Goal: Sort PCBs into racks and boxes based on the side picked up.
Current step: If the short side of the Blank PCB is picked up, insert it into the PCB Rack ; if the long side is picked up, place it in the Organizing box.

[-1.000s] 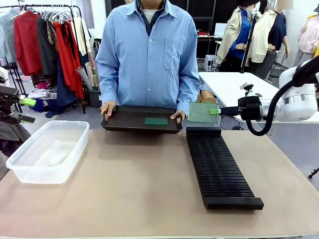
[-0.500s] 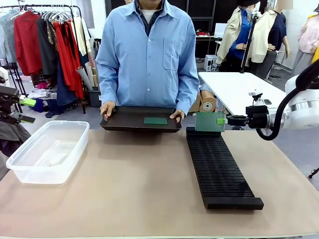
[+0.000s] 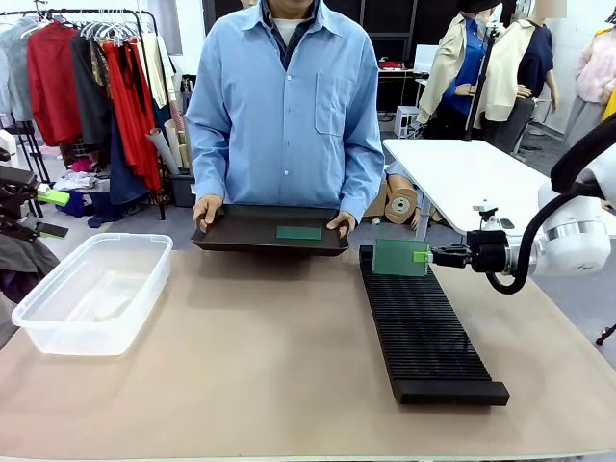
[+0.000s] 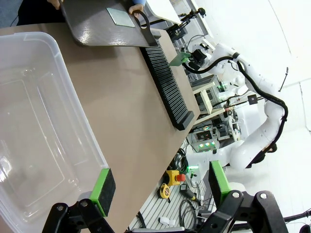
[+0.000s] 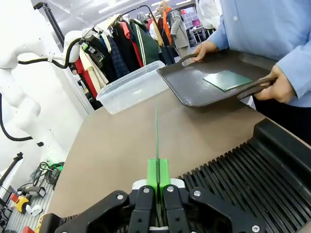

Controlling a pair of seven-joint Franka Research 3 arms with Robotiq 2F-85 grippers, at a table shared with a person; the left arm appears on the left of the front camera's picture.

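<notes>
My right gripper point(image 3: 423, 256) is shut on the edge of a green PCB point(image 3: 399, 257) and holds it upright just above the far end of the long black slotted rack point(image 3: 423, 332). In the right wrist view the PCB point(image 5: 156, 138) shows edge-on between the green pads, over the rack point(image 5: 252, 179). A second PCB point(image 3: 299, 233) lies flat on a shallow black tray point(image 3: 241, 236) that a person holds by both handles at the far table edge. The clear box point(image 3: 91, 294) stands at the left. My left gripper point(image 4: 158, 187) hangs open over the box point(image 4: 39, 141).
The person in a blue shirt stands behind the tray, hands point(image 3: 207, 210) on its handles. A clothes rail point(image 3: 87, 77) and a white table point(image 3: 462, 168) lie beyond. Brown tabletop point(image 3: 250, 356) is bare between box and rack.
My right gripper has come down and slightly back with the PCB, from above the rack's far end to just over its slots. The board now stands darker, more upright.
</notes>
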